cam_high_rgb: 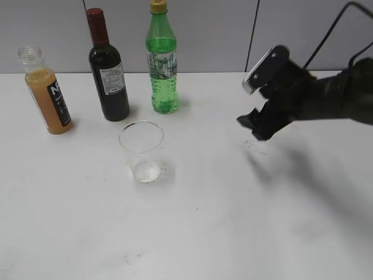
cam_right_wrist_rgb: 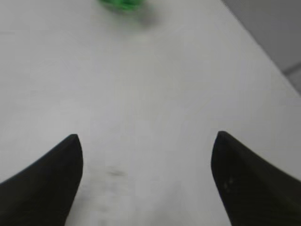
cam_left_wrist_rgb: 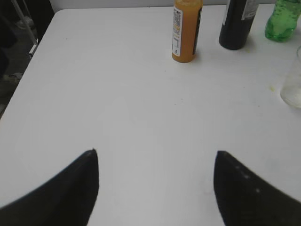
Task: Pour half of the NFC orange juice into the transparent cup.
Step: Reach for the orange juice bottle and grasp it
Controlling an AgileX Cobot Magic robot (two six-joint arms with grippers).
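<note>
Nearest on the white worktop (cam_high_rgb: pixel 233 233) stands the short clear plastic tumbler, the transparent cup (cam_high_rgb: pixel 141 151), upright and seemingly empty, probably set forward of the bottles so it can take the pour. Behind it stand a dark wine bottle (cam_high_rgb: pixel 108 70) and a green soda bottle (cam_high_rgb: pixel 161 61), while the capless NFC orange juice (cam_high_rgb: pixel 46 91), a small clear bottle of cloudy orange liquid with a black label, stands far left, untouched. The right gripper (cam_high_rgb: pixel 254 109) hovers well apart with fingers spread and empty; the left gripper (cam_left_wrist_rgb: pixel 155 183), also spread and empty, faces the juice.

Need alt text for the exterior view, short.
Three bottles line the back of a white table: capless NFC orange juice, dark wine bottle, green soda bottle. The empty transparent cup stands in front; the right end effector hovers open at right.
</note>
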